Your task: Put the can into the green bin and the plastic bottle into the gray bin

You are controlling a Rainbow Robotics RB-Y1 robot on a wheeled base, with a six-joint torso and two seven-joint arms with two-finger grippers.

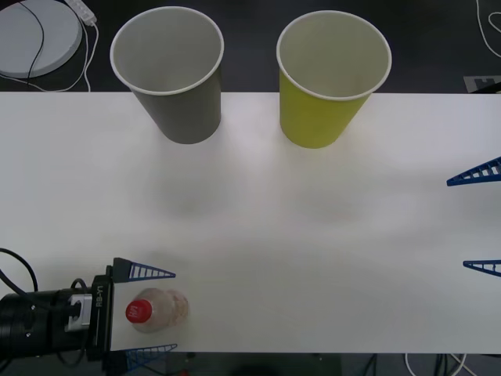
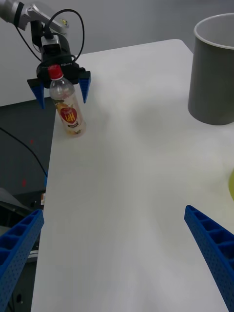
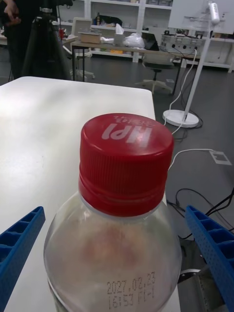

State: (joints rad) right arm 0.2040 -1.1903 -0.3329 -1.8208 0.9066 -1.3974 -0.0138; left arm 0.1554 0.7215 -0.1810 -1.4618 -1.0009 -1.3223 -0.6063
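The plastic bottle [image 1: 159, 310], clear with a red cap [image 3: 126, 161], stands upright near the table's front left edge. My left gripper [image 1: 174, 310] is open around it, one blue finger [image 1: 145, 272] on each side with a gap to the bottle. The right wrist view has the same bottle [image 2: 68, 110] between the left gripper's [image 2: 61, 88] fingers. The gray bin [image 1: 168, 74] stands at the back left and the green bin [image 1: 329, 78] at the back right, both upright with white insides. My right gripper [image 1: 462, 223] hangs open at the table's right edge, holding nothing. The can is out of view.
A round white lamp base [image 1: 35, 35] with cables lies on the floor beyond the table's back left corner. The white table [image 1: 297, 235] spreads bare between the bottle and the bins. The bottle stands close to the table's front edge.
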